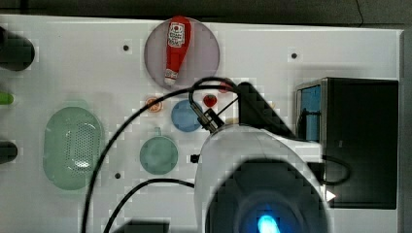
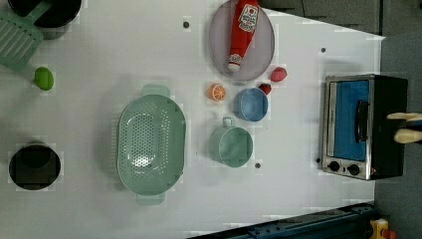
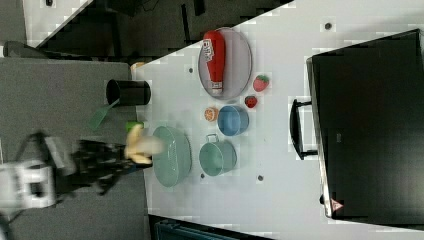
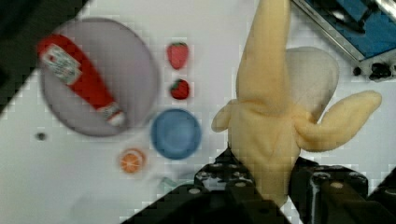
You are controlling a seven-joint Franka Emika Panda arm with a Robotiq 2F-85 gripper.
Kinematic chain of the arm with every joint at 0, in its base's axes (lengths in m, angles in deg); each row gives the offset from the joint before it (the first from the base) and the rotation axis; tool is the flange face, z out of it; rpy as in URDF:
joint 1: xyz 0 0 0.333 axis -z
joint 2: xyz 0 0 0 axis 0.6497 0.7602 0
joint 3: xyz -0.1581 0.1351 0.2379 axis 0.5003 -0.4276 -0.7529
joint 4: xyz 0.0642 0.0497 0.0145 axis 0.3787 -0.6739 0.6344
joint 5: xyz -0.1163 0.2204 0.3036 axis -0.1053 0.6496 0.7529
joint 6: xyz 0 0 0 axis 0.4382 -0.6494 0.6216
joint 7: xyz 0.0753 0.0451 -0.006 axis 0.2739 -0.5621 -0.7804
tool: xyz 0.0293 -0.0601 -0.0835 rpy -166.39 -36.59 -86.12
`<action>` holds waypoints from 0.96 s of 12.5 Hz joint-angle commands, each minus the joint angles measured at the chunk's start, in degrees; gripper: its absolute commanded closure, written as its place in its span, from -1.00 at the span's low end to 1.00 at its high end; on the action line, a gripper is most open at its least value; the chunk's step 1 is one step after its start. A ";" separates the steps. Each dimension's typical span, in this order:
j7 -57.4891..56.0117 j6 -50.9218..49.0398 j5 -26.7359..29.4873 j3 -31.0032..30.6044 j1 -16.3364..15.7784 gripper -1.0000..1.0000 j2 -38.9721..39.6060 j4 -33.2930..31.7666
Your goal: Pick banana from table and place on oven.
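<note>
A peeled plush banana (image 4: 271,116) hangs above the white table (image 1: 73,63), and my gripper (image 4: 273,186) is shut on its lower end, one dark finger on each side. In the right view the banana (image 3: 137,145) and the blurred dark gripper (image 3: 102,160) appear at the right view's left, over the green colander. The oven (image 1: 362,141) stands at the top view's right with its black top bare. Its bluish glass door (image 2: 351,119) faces the table's middle, and a corner of the oven (image 4: 355,28) lies just beyond the banana's tip. My arm (image 1: 257,165) covers the table's centre in the top view.
A ketchup bottle (image 2: 243,30) lies on a grey plate (image 2: 219,45). Near it are two strawberries (image 2: 278,74), an orange slice (image 2: 217,92), a blue bowl (image 2: 250,104) and a green cup (image 2: 230,145). A green colander (image 2: 151,144), a lime (image 2: 44,78) and black cups (image 2: 34,167) stand further off.
</note>
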 commanded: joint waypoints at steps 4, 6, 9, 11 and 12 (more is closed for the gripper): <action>-11.46 -0.14 -0.26 8.83 3.02 0.47 10.96 3.86; -20.08 0.90 -0.31 14.99 3.77 0.47 13.84 4.73; -36.67 7.03 -0.30 23.97 4.26 0.47 18.61 5.13; -45.04 13.21 -0.29 28.89 4.34 0.47 21.97 5.16; -48.29 14.94 -0.27 30.74 4.35 0.47 23.49 5.17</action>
